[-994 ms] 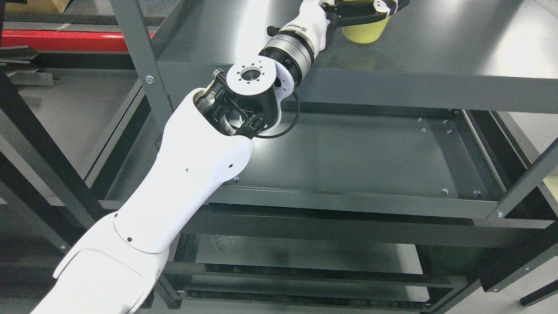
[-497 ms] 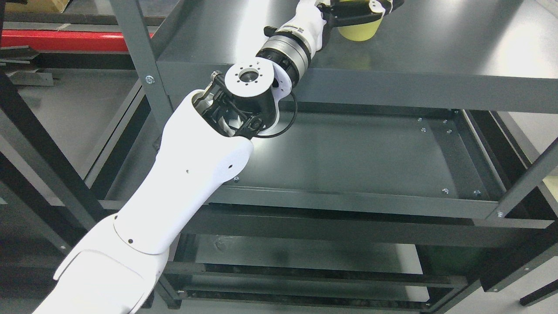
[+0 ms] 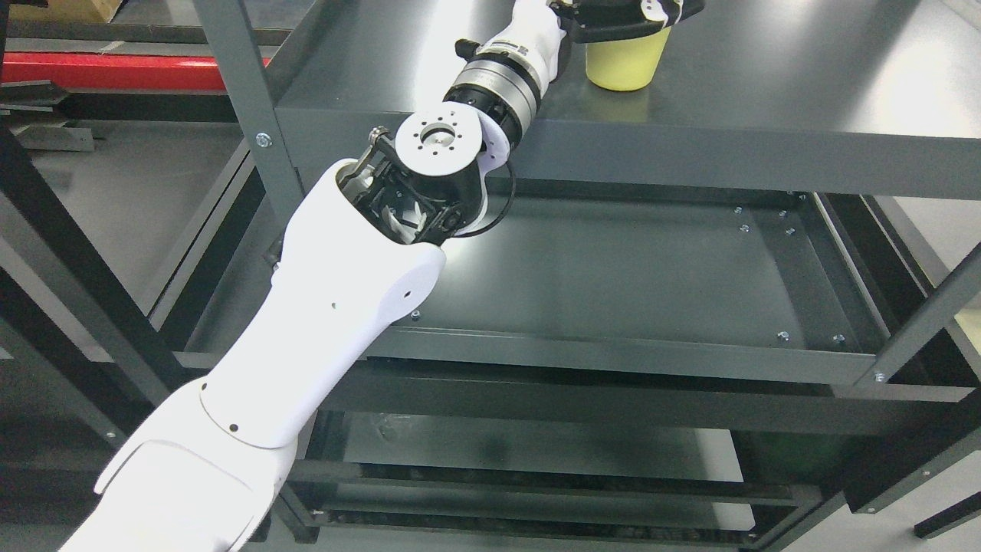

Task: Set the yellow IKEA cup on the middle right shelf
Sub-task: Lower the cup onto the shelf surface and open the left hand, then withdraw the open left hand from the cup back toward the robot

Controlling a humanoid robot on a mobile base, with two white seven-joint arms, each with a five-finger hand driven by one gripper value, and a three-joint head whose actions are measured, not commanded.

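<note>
The yellow cup (image 3: 621,65) stands upright on the dark grey shelf (image 3: 766,100) at the top of the head view, near the shelf's front edge. My left arm comes in from the lower left and reaches up over that edge. My left hand (image 3: 625,14) sits over the cup's upper part at the picture's top edge, its black and white fingers (image 3: 661,9) opening around the cup's side. The cup's rim and most of the hand are hidden or cut off. The right arm does not show.
A grey upright post (image 3: 253,130) stands left of my forearm. A lower shelf tray (image 3: 651,268) with a raised rim lies below. Another post (image 3: 927,314) crosses at the right. A red bar (image 3: 115,69) lies at the far left.
My left hand has carried the cup a little to the left and set it lower. More of the cup's side now shows below the fingers, and its base rests on the shelf.
</note>
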